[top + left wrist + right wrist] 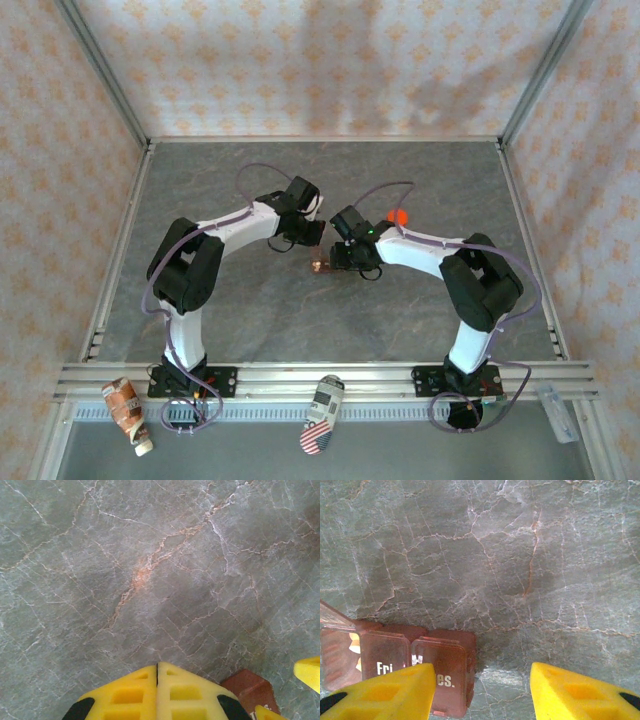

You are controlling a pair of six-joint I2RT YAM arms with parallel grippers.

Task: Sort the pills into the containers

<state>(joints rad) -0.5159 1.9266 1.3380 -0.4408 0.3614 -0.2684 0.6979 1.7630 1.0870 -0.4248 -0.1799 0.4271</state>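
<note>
Our left claw (157, 669) is clenched, its two yellow fingers pressed flat together with nothing between them. In its wrist view a corner of the container box (249, 692) lies at 4 o'clock, just beside the claw, and a yellow fingertip of the other arm pokes in at 3 o'clock.

Our right claw (482, 676) is released, its jaws standing apart over stone and one end of the box. The box sits at 9 o'clock from the gap: one end reaches into it, the rest runs behind the 9 o'clock finger. Whether that finger touches the box, we cannot tell.

From above, both claws meet near the middle of the surface (250, 320), with the box low between them. A small round orange thing lies at 2 o'clock from the right claw, near it.

The surface is grey stone with pale and rusty veins, fenced by metal rails and walls papered in an orange motif. The box is translucent reddish-brown plastic, oblong, with lidded compartments in a row; white letters read "Fri" and "es.". The fingers are blocky yellow with square recesses.
</note>
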